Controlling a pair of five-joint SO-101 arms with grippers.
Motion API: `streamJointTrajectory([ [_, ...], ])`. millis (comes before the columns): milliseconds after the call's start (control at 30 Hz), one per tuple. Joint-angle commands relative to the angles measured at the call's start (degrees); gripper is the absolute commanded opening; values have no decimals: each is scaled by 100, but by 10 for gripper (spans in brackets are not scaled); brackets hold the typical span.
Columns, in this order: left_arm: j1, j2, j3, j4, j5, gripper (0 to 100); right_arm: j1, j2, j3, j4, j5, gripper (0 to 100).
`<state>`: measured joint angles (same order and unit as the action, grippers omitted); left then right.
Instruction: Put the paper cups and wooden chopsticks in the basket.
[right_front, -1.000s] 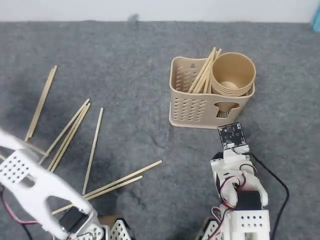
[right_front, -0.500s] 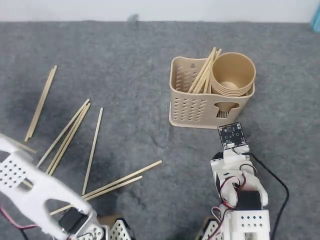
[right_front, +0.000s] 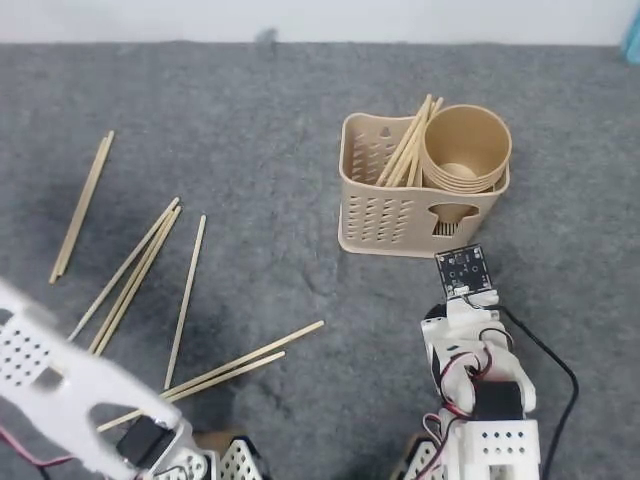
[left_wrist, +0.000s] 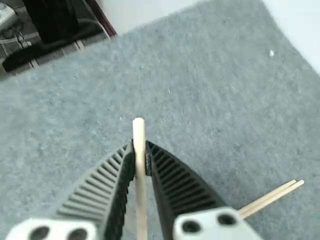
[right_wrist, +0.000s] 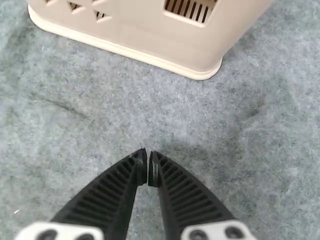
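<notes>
chopstick (left_wrist: 138, 165) clamped between left pincer (left_wrist: 140, 152) fingers, tip protruding.

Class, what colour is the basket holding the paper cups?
Beige, with perforated sides; the high view shows the basket best.

Cups (right_front: 465, 148), chopsticks (right_front: 408, 140) in basket (right_front: 385, 215); loose chopsticks (right_front: 186, 300) left (on carpet (right_front: 250, 130)).
</notes>
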<state>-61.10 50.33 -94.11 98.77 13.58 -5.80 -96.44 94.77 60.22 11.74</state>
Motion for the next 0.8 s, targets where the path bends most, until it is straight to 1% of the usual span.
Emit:
streamJointTrajectory([
  [0, -53, -703, -22, 229, -62, 10, 31, -84, -26, 4, 97, 33],
  [100, 79, -1196, 629, 229, -62, 10, 31, -84, -26, 4, 88, 33],
  [333, 413, -3095, 3240, 202, -79, 11, 66, -84, -18, 13, 70, 33],
  [433, 721, -3807, 4198, 193, -88, 11, 66, -84, -18, 22, 62, 33],
  [633, 1600, -4967, 5596, 193, -62, 11, 75, -84, -18, 22, 70, 33],
  [767, 2497, -5776, 6202, 176, -44, 11, 75, -84, -18, 31, 88, 33],
])
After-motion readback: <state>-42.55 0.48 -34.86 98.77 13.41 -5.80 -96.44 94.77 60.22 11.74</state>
